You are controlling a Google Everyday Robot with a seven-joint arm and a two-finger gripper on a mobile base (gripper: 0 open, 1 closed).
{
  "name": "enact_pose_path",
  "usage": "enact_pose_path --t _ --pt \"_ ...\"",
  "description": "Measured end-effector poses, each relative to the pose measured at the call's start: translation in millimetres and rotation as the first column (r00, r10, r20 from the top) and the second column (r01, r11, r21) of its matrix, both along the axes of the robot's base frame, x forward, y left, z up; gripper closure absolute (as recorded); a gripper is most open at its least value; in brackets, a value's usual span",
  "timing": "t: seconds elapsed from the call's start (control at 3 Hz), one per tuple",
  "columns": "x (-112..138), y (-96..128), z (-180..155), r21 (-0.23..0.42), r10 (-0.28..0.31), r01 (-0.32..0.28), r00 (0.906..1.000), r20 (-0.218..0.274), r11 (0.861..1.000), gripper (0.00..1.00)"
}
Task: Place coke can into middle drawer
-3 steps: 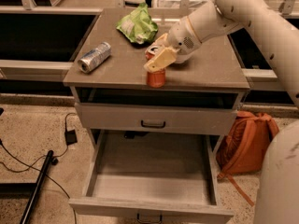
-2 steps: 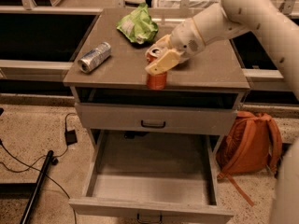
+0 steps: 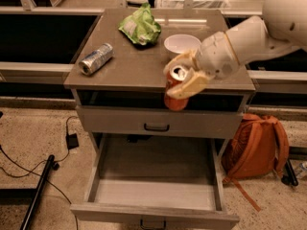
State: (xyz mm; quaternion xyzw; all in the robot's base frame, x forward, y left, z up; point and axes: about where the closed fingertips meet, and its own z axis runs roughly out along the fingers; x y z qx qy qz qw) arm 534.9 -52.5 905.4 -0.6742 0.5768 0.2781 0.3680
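Note:
My gripper (image 3: pixel 176 83) is shut on the coke can (image 3: pixel 175 100), a red can with a silver top, and holds it tilted in the air. The can hangs just past the front edge of the cabinet top (image 3: pixel 134 68), in front of the closed upper drawer panel (image 3: pixel 120 121). The middle drawer (image 3: pixel 153 195) is pulled out wide below it, a light-grey tray with nothing inside. The can is above the drawer's back right part, well clear of its floor.
On the cabinet top lie a silver-grey can (image 3: pixel 96 59) on its side at the left, a green bag (image 3: pixel 140 28) at the back and a white bowl (image 3: pixel 182 44) behind my gripper. An orange backpack (image 3: pixel 256 147) leans at the drawer's right. Cables (image 3: pixel 29 166) lie on the floor at the left.
My gripper has lifted the coke can off the cabinet top and carried it forward past the front edge, so it now hangs over the open drawer.

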Motion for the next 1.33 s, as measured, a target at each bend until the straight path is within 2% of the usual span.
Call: enact_pose_path --t 0.33,0.67,1.0,1.33 --pt "-11.8 -6.4 -15.6 -0.013 0.001 -0.001 0.9998 -0.018 1.000 1.00" --pt "-4.1 -3.3 -48.7 0.039 0.000 0.001 0.9999 -0.010 0.999 1.00" --pt "-2.9 -20.1 -125.3 0.053 -0.035 0.032 0.9974 0.063 0.998 1.00" --pt "-0.7 -31.6 -162.9 0.029 -0.035 0.031 0.9862 0.162 0.999 1.00"
